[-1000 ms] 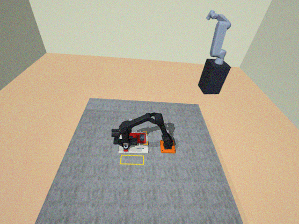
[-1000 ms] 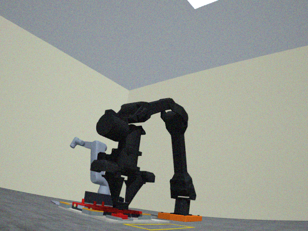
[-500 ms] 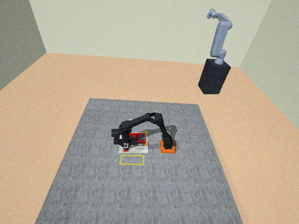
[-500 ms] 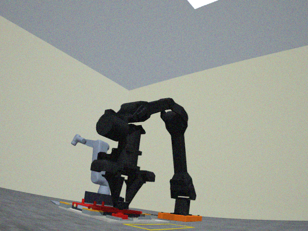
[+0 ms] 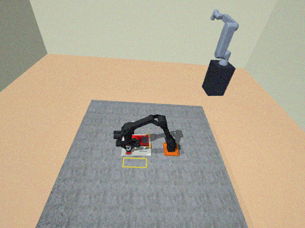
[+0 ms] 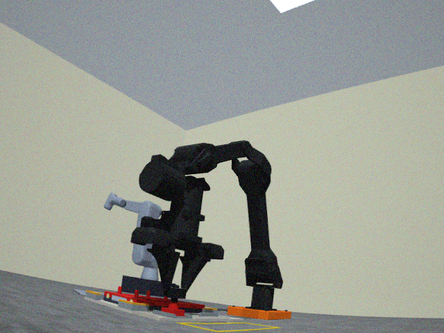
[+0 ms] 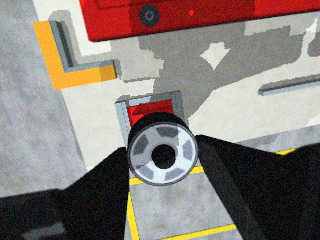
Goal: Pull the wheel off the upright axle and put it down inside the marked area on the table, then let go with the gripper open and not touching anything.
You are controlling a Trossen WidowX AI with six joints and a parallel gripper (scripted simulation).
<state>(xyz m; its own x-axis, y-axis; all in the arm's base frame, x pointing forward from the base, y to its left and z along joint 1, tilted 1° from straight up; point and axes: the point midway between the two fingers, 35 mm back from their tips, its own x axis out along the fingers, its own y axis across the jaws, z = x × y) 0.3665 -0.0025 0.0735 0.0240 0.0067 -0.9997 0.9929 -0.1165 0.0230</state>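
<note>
The wheel (image 5: 128, 148) (image 6: 177, 293) (image 7: 183, 145) has a black tyre and a silver rim with a dark centre hole. My gripper (image 5: 128, 147) (image 6: 175, 289) (image 7: 161, 148) points down and is shut on the wheel, one finger at each side. The wheel is held level a little above the red axle base (image 5: 128, 152) (image 6: 173, 310) (image 7: 150, 108). A short dark piece of axle (image 6: 174, 299) shows under the wheel in the exterior view; whether its tip is still inside the hole cannot be told. The yellow marked area (image 5: 134, 166) (image 6: 247, 329) (image 7: 132, 215) is empty, just in front of the board.
The white board (image 5: 137, 154) (image 7: 100, 145) carries a red block (image 5: 141, 140) (image 7: 210, 20) and an orange-grey corner bracket (image 7: 49, 55). The arm's orange base (image 5: 167, 153) (image 6: 258, 313) stands to the right. A grey second arm (image 5: 225, 40) (image 6: 145, 215) stands beyond the table.
</note>
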